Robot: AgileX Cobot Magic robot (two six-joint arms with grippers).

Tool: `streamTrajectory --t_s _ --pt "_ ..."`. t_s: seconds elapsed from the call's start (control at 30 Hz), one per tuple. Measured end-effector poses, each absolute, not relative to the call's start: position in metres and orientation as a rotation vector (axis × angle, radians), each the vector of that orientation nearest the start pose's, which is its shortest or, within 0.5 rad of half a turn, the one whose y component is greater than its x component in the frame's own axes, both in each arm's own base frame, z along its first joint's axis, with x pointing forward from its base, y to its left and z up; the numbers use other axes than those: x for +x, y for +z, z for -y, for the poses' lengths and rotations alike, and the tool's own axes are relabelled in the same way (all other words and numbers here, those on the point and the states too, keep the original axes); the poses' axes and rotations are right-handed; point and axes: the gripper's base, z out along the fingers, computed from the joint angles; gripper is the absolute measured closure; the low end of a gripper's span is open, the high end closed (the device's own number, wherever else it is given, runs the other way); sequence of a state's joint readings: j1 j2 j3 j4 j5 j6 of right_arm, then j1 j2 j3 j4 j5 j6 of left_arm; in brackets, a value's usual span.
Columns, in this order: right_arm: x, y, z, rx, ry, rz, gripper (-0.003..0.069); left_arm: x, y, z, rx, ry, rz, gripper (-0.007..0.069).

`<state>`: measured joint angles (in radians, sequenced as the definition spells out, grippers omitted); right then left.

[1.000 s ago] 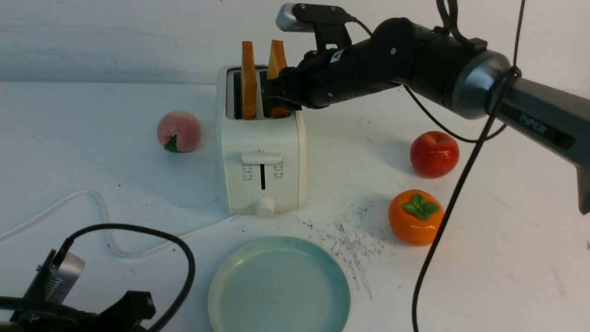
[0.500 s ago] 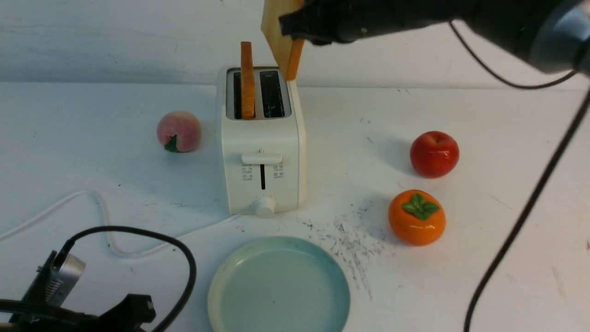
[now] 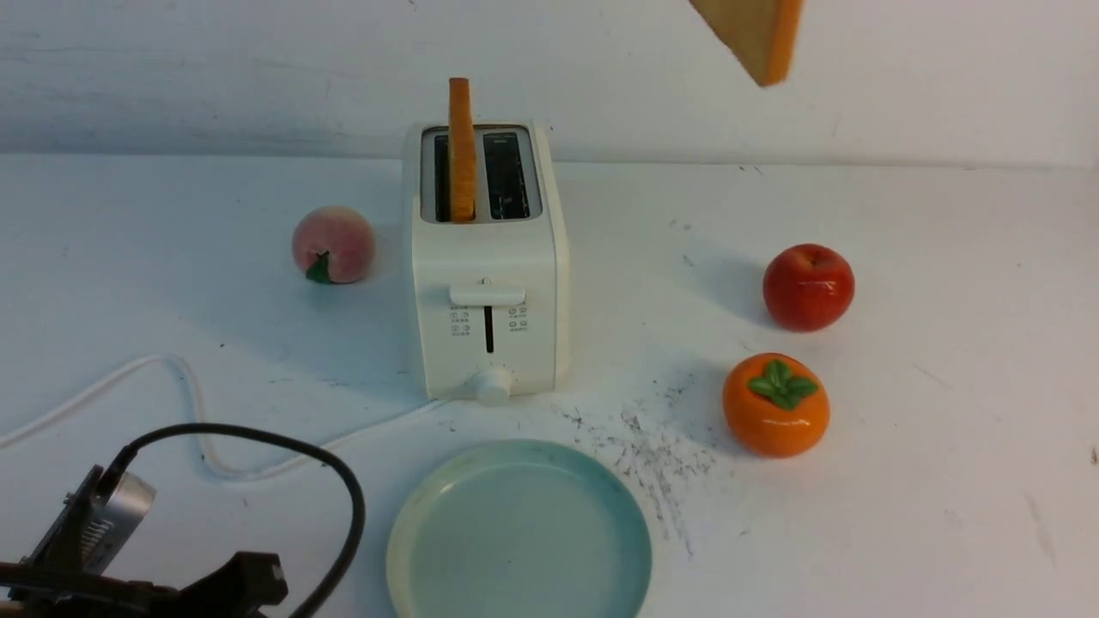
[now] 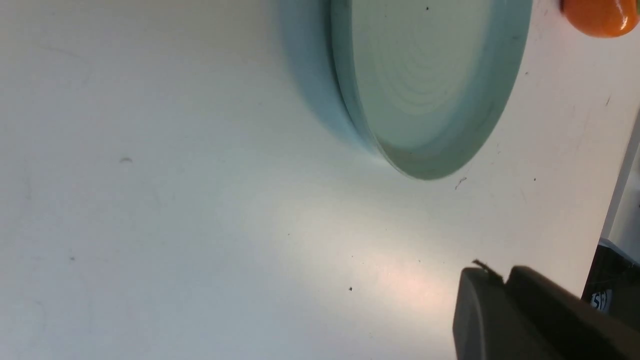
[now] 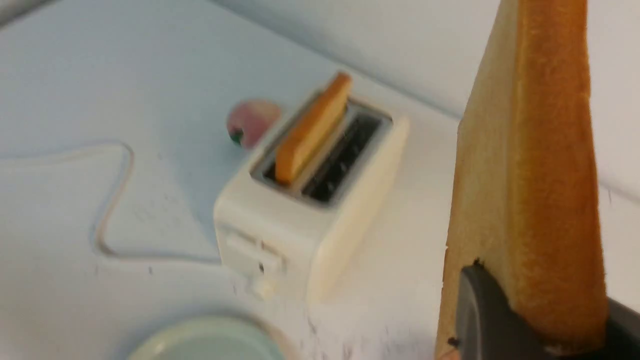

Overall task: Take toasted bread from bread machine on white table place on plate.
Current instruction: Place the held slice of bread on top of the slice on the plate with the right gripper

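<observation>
Two slices of toasted bread are in sight. One, the lifted slice (image 3: pixel 755 34), hangs high in the air toward 1 o'clock from the bread machine (image 3: pixel 488 283). The right gripper (image 5: pixel 547 325) pinches it across its flat faces, near one edge. The second slice (image 3: pixel 461 150) stands upright in the machine's left slot, and the right slot is empty. One plate (image 3: pixel 518 447), bare, lies on the white table (image 3: pixel 944 429) at 6 o'clock from the machine. The left gripper (image 4: pixel 507 300) sits low beside the plate, holding nothing. Its fingertips are close together, but whether they meet cannot be told.

The toast looks light, dry and stiff, and rough enough not to slip, though it would probably crumble under a hard squeeze. The best hold is likely across the faces, near the crust standing clear of the slot.

Three fruits surround the machine: one peach (image 3: pixel 333 244) at 9 o'clock, one apple (image 3: pixel 809 286) at 3 and one persimmon (image 3: pixel 775 403) at 4.
</observation>
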<state>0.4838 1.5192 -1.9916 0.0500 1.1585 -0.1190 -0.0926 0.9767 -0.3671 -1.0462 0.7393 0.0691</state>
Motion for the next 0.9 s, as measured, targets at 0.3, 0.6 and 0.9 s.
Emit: streamTrajectory --t_s 0.3,0.6,0.9 --pt "0.267 0.44 -0.142 -0.577 0.224 -2.435 0.0553 0.14 0.212 0.066 -0.706 -1.136 -2.553 0.0563" --pt "0.26 0.307 -0.182 -0.642 0.807 -2.636 0.0553 0.14 0.212 0.066 -0.706 -1.136 -2.553 0.0554" --pt "0.274 0.263 -0.21 -0.566 1.186 -2.523 0.0553 0.14 0.212 0.066 -0.705 -1.134 -2.554 0.0544"
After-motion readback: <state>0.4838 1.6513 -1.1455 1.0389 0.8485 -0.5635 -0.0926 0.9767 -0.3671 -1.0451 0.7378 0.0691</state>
